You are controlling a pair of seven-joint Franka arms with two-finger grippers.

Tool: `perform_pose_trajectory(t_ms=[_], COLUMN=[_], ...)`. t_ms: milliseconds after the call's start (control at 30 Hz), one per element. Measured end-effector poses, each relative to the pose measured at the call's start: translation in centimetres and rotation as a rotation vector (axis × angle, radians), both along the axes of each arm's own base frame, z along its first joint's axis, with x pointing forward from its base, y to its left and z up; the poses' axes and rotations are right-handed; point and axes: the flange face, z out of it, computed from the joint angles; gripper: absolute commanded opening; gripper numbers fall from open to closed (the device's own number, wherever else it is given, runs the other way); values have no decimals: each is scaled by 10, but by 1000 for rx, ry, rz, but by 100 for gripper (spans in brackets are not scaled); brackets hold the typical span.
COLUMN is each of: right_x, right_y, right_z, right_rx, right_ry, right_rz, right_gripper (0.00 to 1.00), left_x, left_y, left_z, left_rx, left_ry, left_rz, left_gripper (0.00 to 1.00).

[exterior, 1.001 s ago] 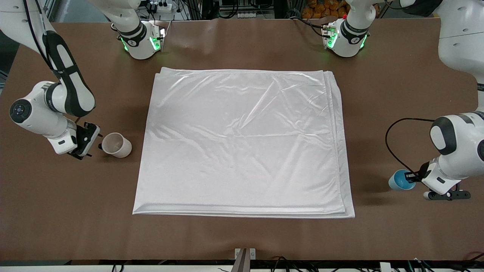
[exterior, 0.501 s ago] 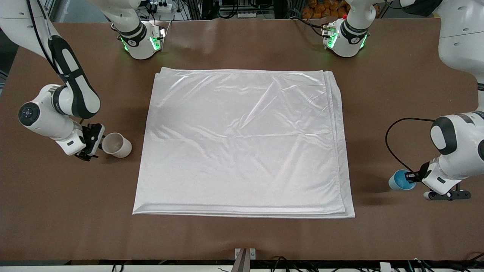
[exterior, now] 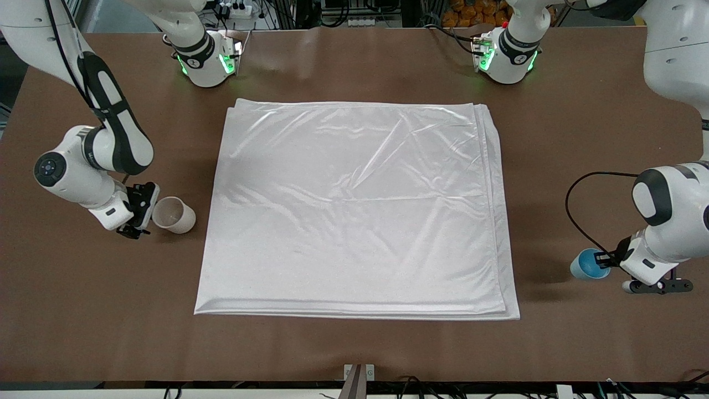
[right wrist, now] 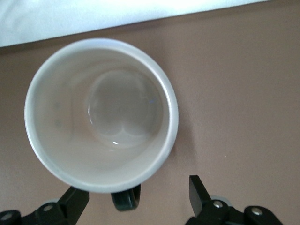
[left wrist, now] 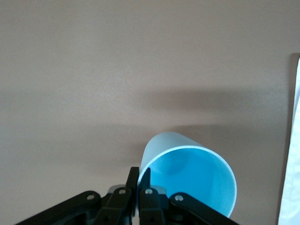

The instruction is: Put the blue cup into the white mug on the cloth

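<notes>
Right gripper (exterior: 145, 213) has slid in beside the small cream cylindrical mug w/ black handle (exterior: 174, 215), jaws wide, handle between them, not gripped yet. Mug's on bare table just off the shiny white folded cloth (exterior: 354, 208). Left gripper (exterior: 608, 260) is pinched on the rim of the light-blue tapered handleless cup (exterior: 588, 265), at the left arm's end. You've got light, rigid, slick pieces; take the mug by its handle, the cup's thin wall may slip.

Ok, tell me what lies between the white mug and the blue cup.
The cloth fills most of that stretch in the front view, with bare table on either side of it. The white mug and the blue cup both stand off the cloth.
</notes>
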Motion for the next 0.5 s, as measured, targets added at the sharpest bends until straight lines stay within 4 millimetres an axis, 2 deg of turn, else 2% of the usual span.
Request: perform_pose_trajectory(t_ms=[167,400,434,501], right_x=[-1,-2,-3,-2], right_y=[-8,-9,-9,-8], right_z=[-2,-10,-10,-10], right_rx=[0,2,2,3], right_ry=[3,15,15,15], right_rz=[4,9,10,11], right_gripper=[88,64,58,34], left_x=[-2,-6,-6,-8], left_y=[-2,-8,-9,-11], left_z=[10,30,34,40], left_rx=[-2,-7,-8,-10], left_ry=[9,26,28,35], left_rz=[6,19,20,20], left_gripper=[0,0,0,0])
